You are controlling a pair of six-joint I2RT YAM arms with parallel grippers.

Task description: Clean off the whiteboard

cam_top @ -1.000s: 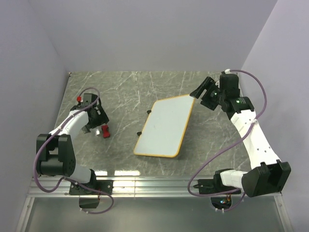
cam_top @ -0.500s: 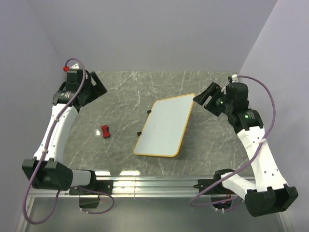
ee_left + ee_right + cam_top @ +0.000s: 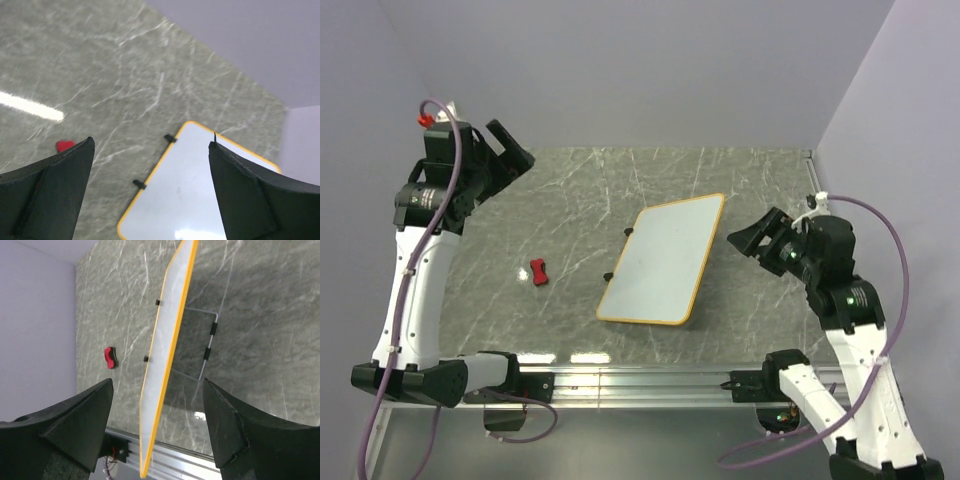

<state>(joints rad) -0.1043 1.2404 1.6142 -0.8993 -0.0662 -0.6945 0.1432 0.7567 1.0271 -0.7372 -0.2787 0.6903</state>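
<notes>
My left gripper hangs high at ten o'clock over the table, its fingers spread wide with nothing between them. My right gripper sits at three o'clock of the whiteboard, fingers likewise apart and bare, near its rim but clear of it. The board leans on a wire stand mid-table; its face looks clean, though glare may hide faint marks. The red eraser lies at its nine o'clock, well apart.

The whiteboard is white with a yellow-orange rim, the eraser red, the table grey, white-veined.
</notes>
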